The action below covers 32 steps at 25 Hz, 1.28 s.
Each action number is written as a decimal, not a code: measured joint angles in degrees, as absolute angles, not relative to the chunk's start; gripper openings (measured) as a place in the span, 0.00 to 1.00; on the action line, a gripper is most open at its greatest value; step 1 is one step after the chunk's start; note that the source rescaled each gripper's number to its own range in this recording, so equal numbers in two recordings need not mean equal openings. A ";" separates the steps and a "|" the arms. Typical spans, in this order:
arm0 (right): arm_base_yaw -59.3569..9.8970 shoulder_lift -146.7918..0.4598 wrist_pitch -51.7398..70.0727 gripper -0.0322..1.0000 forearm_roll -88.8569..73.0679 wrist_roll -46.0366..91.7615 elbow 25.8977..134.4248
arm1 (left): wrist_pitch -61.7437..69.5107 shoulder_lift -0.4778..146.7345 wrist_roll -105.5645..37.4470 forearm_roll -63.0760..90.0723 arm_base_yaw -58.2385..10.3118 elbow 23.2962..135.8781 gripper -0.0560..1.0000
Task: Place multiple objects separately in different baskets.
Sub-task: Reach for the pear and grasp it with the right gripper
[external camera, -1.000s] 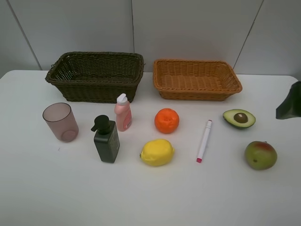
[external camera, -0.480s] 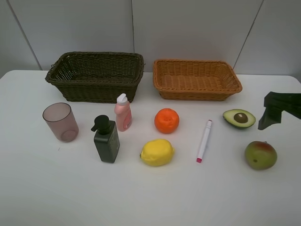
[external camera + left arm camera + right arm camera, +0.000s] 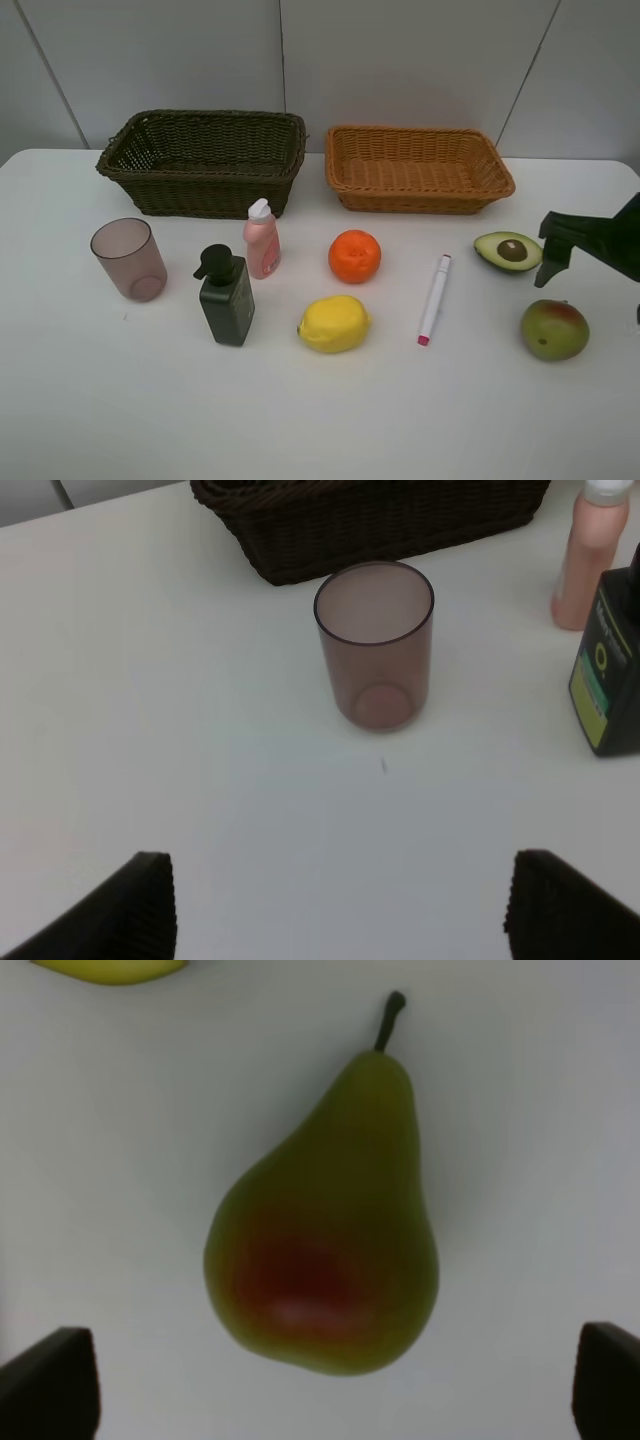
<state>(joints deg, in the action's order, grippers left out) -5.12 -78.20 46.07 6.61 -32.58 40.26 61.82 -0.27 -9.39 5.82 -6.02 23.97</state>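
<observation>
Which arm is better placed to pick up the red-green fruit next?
Right. The right gripper hangs open over the red-green fruit at the table's right end, fruit centred between its fingers. The left gripper, also open, faces the cup on the far left.

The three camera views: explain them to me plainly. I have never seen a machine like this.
This is a robot with two arms, each ending in a two-fingered hand. The high view looks down on the white table from in front. The other two views come from cameras on the wrists, and the dark tips at their edges are the fingers. At the back stand a dark basket and an orange-tan basket. In front lie a pinkish cup, dark pump bottle, pink bottle, orange, lemon, marker, halved avocado and a red-green pear-shaped fruit. The left hand faces the cup; the right hand hangs above the red-green fruit. Both hands are open and hold nothing.
</observation>
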 joint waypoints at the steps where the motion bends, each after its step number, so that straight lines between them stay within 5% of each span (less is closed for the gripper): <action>1: -5.12 -79.10 45.27 1.00 6.61 -32.58 40.26 | 61.82 -0.27 -9.39 5.82 -6.02 23.97 0.89; 32: -5.12 -97.68 37.24 1.00 5.58 -32.36 40.36 | 61.82 -0.27 -9.39 5.52 -6.02 23.97 0.89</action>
<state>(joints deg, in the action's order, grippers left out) -5.12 -97.68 37.24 5.58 -32.36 40.36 61.82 -0.27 -9.39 5.52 -6.02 23.97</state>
